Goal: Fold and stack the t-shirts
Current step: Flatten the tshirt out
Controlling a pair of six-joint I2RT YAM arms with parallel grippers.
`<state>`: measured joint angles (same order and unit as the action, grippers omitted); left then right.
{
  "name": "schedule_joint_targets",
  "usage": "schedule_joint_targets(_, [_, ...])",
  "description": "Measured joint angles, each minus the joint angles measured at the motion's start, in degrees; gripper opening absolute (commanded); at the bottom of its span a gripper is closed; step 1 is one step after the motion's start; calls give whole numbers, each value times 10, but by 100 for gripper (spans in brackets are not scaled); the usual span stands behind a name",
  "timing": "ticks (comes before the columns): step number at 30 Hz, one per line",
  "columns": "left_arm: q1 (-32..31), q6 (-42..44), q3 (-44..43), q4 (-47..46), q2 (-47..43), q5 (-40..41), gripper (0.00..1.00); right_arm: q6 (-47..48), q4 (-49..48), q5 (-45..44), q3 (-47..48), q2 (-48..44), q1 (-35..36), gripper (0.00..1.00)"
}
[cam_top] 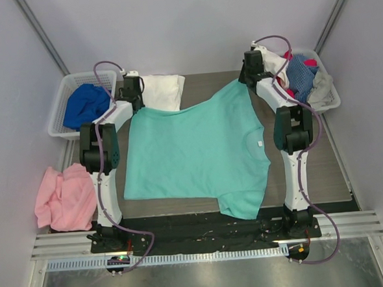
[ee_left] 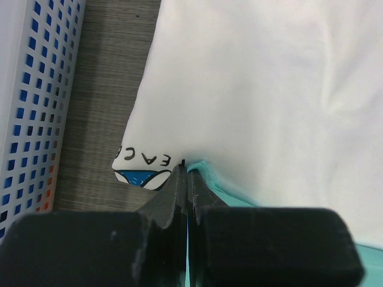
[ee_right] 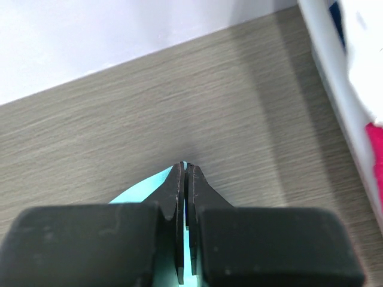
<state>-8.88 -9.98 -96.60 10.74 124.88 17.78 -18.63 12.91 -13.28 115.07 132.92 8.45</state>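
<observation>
Pinching the green tee (cam_top: pixel 198 149) at its upper left corner, the left gripper (ee_left: pixel 184 169) is holding tight, just beside the white tee (cam_top: pixel 163 92). The green tee is lying flat mid-frame. At upper right, the right gripper (ee_right: pixel 184 167) is clamping its sleeve.

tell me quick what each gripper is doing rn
Left gripper: shut on an edge of the mint-green t-shirt, beside the white t-shirt.
Right gripper: shut on another edge of the mint-green t-shirt.

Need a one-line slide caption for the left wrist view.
Left gripper shut on the mint-green t-shirt, beside a printed white t-shirt and lattice basket.
</observation>
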Motion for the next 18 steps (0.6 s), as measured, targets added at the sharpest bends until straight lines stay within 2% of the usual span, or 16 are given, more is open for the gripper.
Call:
schedule_joint_targets(5, [0,0,6,-2,-2,6,0,4,-1,-5,9,0,-3,1])
schedule_joint_targets(7, [0,0,11,-2,-5,8,2,5,0,-6,9,0,-4,9])
schedule_joint_targets(8, [0,0,12,-2,-5,9,2,5,0,-5,9,0,-5,14])
schedule_joint_targets(9, [0,0,13,-2,-5,11,6,6,0,-5,9,0,-5,34])
schedule_joint_targets(10, [0,0,13,-2,-5,12,10,5,0,-5,9,0,-6,49])
schedule_joint_targets(12, [0,1,14,-2,-5,16,25,6,0,-5,9,0,-8,74])
schedule_joint_targets(13, [0,0,14,-2,-5,19,35,10,0,-4,8,0,-9,77])
schedule_joint_targets(14, [0,2,15,-2,-6,21,53,6,0,-5,8,0,-11,80])
schedule_joint_targets(15, [0,2,17,-2,-7,26,79,10,-1,-7,7,0,-12,85])
schedule_joint_targets(17, [0,0,23,7,-16,35,95,11,0,-12,1,-4,-14,87])
schedule_joint_targets(18, [0,-6,28,13,-28,41,100,12,0,-16,-8,-10,-14,89])
